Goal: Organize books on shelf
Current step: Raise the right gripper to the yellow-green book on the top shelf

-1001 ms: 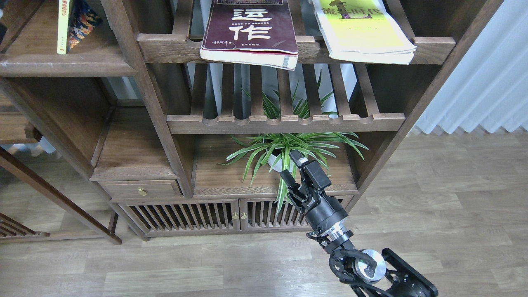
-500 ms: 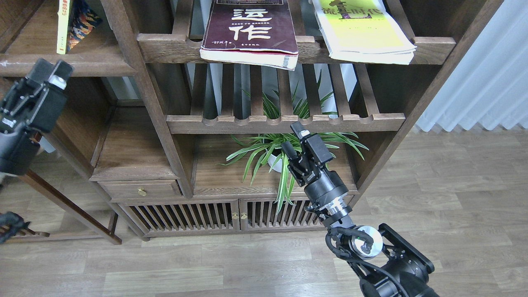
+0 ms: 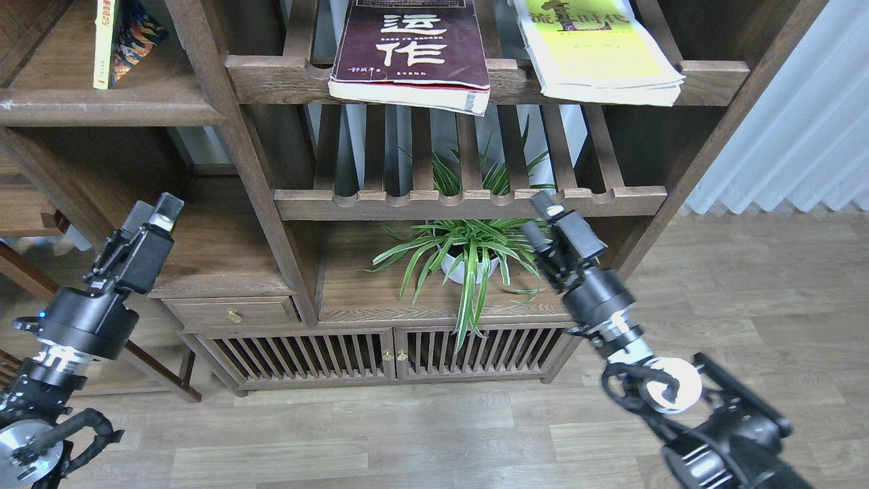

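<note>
A maroon book (image 3: 411,51) with big white characters lies flat on the upper slatted shelf and overhangs its front rail. A yellow-cream book (image 3: 597,58) lies flat to its right on the same shelf. A small book with a blue-orange picture (image 3: 125,37) stands on the solid dark-brown shelf (image 3: 102,109) at the top left. My left gripper (image 3: 153,209) is open and empty, well below that shelf. My right gripper (image 3: 538,217) is open and empty, just below the lower slatted rail and far under the two flat books.
A potted green plant (image 3: 468,255) stands in the lower middle compartment, just left of my right gripper. The lower slatted shelf (image 3: 468,200) is above it. Below are a small drawer (image 3: 234,314) and slatted cabinet doors (image 3: 387,353). A pale curtain (image 3: 794,136) hangs at the right.
My right gripper has risen and moved right, from in front of the plant to beside the lower rail. My left arm has come into view and dropped down and to the right.
</note>
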